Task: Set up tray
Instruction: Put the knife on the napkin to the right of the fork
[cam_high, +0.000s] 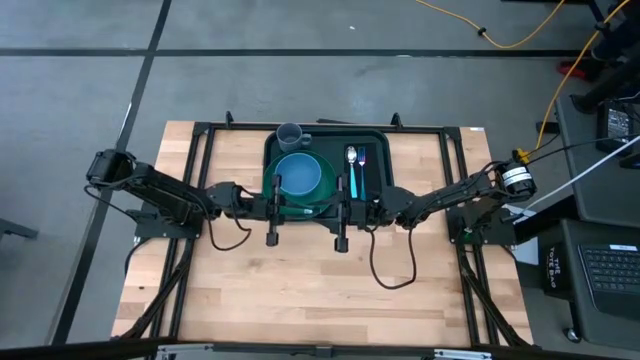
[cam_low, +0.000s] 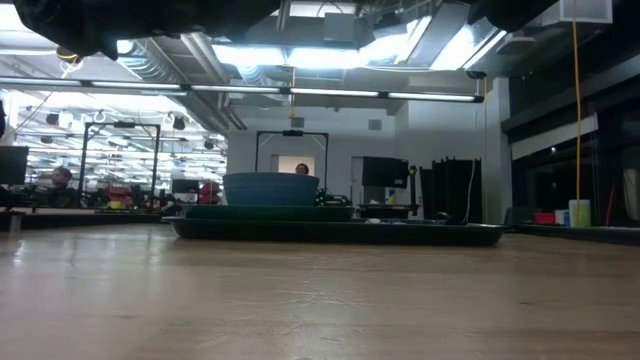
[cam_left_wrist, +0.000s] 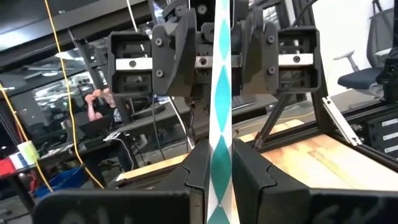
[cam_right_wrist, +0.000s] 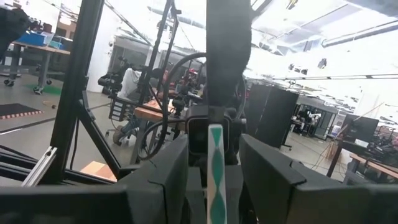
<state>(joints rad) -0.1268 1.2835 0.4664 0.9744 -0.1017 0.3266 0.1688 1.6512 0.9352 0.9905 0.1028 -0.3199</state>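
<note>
Seen from above, the left gripper (cam_high: 272, 215) is lying at centre-left of the frame, its arm reaching in from the left edge of the light wooden table (cam_high: 300, 290), and its fingers (cam_left_wrist: 196, 165) are standing narrow, nearly closed on a teal-and-white strip, which shows between them in its wrist view. Just right of it, in the upper middle of the frame, the large dark green rectangular plastic tray (cam_high: 375, 140) with rounded corners and a raised rim is sitting on the table's far half. It is carrying a round green plate (cam_high: 325, 178) with a blue bowl (cam_high: 298, 175) on it, a grey cup (cam_high: 290, 134) at the tray's upper left corner, and a silver spoon (cam_high: 351, 160) with a teal handle on a flat black napkin (cam_high: 366, 165). Further right, the right gripper (cam_high: 341, 218) is mirroring the left one beside the tray's lower edge, its fingers (cam_right_wrist: 171, 168) part open.
</note>
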